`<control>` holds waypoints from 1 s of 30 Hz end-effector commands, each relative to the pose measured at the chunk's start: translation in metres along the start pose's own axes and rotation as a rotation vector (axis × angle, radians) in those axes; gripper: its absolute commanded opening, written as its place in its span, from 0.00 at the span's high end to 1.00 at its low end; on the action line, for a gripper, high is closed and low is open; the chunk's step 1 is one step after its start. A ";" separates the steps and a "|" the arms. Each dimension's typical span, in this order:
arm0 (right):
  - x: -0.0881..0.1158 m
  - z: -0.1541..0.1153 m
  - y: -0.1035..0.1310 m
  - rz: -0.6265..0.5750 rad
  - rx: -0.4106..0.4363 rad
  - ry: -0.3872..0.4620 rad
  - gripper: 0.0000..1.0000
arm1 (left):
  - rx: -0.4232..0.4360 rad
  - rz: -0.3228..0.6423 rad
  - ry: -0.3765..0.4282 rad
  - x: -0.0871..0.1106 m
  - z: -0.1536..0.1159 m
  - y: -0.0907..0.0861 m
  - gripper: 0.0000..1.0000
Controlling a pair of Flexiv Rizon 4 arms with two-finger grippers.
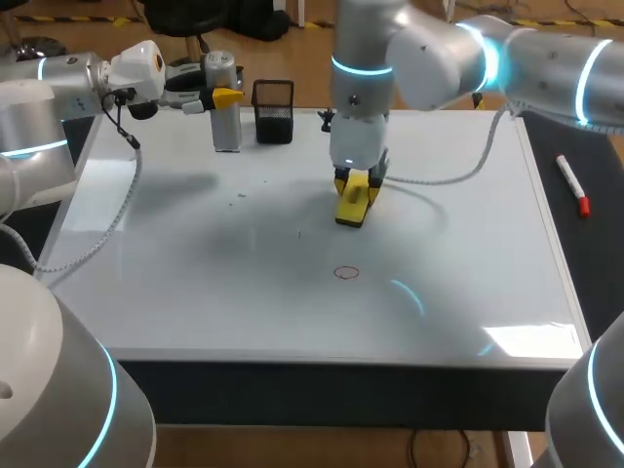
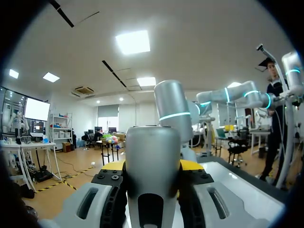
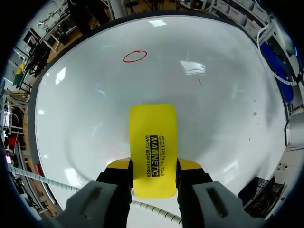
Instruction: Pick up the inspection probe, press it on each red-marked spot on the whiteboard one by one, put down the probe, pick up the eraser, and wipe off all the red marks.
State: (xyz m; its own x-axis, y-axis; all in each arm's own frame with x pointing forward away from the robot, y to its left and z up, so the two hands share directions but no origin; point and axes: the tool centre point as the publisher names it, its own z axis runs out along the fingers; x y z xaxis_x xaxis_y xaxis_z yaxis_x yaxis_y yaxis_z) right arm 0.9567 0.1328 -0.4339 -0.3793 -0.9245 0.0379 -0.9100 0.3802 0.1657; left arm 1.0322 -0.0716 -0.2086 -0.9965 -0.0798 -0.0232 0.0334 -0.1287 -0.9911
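A silver cylindrical probe (image 1: 226,119) is held upright in the air over the whiteboard's (image 1: 195,292) back left. My left gripper (image 1: 223,97) is shut on its upper part; in the left wrist view the probe (image 2: 152,166) fills the gap between the yellow tips. Near the board's middle, my right gripper (image 1: 357,185) is shut on a yellow eraser (image 1: 353,205), which rests tilted against the board. In the right wrist view the eraser (image 3: 153,142) sticks out ahead of the right gripper (image 3: 153,167). A single red circle mark (image 1: 346,273) lies in front of the eraser, also seen as the red circle (image 3: 135,56) well ahead of it.
A black mesh pen holder (image 1: 274,112) stands just right of the probe. A red marker (image 1: 572,185) lies on the dark strip beyond the board's right edge. My right arm's cable (image 1: 458,174) loops over the board's back right.
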 end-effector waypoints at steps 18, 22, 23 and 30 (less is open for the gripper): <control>0.042 0.012 -0.010 0.048 0.011 0.040 1.00 | -0.001 0.002 -0.005 0.002 0.001 -0.001 1.00; 0.040 -0.002 -0.010 0.044 0.034 0.025 1.00 | -0.001 0.002 -0.005 0.002 0.001 -0.001 1.00; 0.039 -0.008 -0.010 0.040 0.043 0.021 1.00 | -0.001 0.002 -0.005 0.002 0.001 -0.001 1.00; 0.038 -0.043 -0.017 0.026 0.101 0.010 1.00 | -0.001 0.002 -0.005 0.002 0.001 -0.001 1.00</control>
State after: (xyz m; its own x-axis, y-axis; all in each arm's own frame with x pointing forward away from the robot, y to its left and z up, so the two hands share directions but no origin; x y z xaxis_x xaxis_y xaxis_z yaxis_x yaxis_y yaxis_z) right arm 0.9689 0.0958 -0.4121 -0.4037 -0.9135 0.0494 -0.9103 0.4065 0.0781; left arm 1.0322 -0.0716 -0.2085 -0.9965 -0.0798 -0.0232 0.0334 -0.1287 -0.9911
